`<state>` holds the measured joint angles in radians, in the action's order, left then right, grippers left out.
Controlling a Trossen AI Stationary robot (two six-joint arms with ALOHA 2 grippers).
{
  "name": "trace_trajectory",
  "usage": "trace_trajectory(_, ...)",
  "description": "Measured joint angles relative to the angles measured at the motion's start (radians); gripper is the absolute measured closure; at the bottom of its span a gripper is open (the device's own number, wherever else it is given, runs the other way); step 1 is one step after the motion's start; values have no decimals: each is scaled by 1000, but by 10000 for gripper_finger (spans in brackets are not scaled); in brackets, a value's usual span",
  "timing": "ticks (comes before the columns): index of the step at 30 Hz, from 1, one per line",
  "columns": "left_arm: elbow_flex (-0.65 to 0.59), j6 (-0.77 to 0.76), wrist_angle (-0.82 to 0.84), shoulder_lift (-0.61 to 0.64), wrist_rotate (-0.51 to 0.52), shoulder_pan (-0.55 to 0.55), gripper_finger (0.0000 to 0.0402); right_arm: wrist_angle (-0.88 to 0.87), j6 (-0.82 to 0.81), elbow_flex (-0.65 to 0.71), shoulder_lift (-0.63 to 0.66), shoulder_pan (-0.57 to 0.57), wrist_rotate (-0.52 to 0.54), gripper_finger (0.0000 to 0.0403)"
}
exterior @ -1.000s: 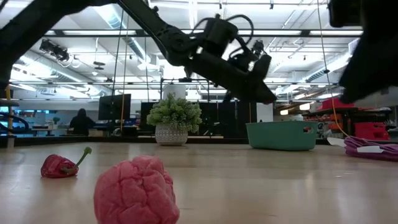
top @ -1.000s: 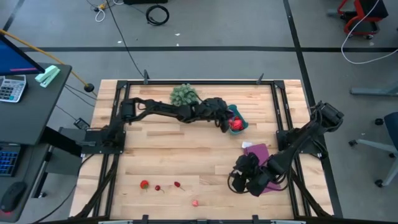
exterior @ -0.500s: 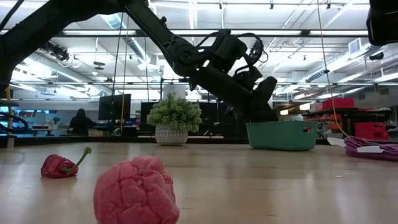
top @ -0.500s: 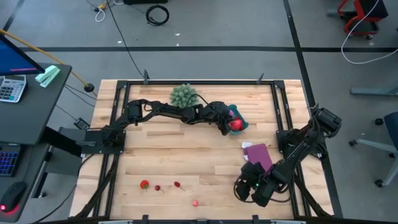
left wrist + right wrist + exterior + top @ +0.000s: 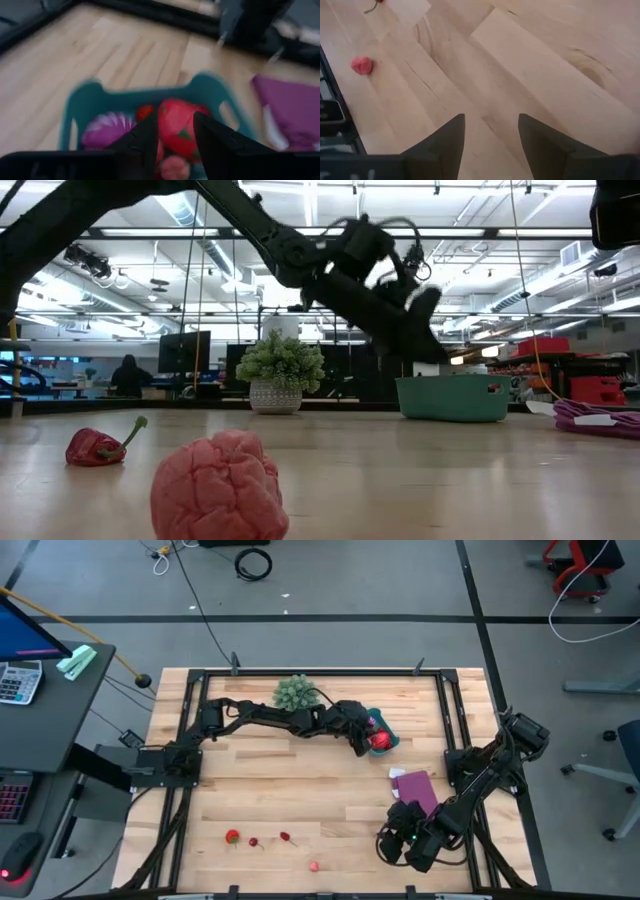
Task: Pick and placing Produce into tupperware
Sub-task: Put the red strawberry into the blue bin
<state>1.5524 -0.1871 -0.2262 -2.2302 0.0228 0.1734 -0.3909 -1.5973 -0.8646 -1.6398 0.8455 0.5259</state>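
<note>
We are hovering left gripper (image 5: pixel 172 132) over tupperware (image 5: pixel 87 97), jaws apart, empty; red fruit (image 5: pixel 180 125) lying just beyond tips. Risking clipping tub wall, tipping contents. Right gripper (image 5: pixel 487 137) jaws apart, pink piece (image 5: pixel 362 65) well ahead.

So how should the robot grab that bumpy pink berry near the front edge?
Pinch the pink raspberry across its round middle, coming straight down from above. It sits alone on the bare table, lumpy with no stem showing, so any side should work. The open right gripper looks nearest.
</note>
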Motion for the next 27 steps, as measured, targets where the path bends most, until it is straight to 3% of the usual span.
trace_trajectory(7,2,82,349,244,-111,-4,263,-1,173,0,0,-27,2,209)
trace_trajectory(13,2,139,701,448,-115,-59,279,44,295,0,1,-79,2,209)
trace_trajectory(18,2,129,1011,572,-111,-167,287,149,414,0,0,-119,19,209)
trace_trajectory(23,-31,46,1122,648,21,-311,288,320,577,0,0,-139,27,209)
trace_trajectory(27,-61,-20,1214,690,207,-425,283,480,742,-1,-16,-138,30,209)
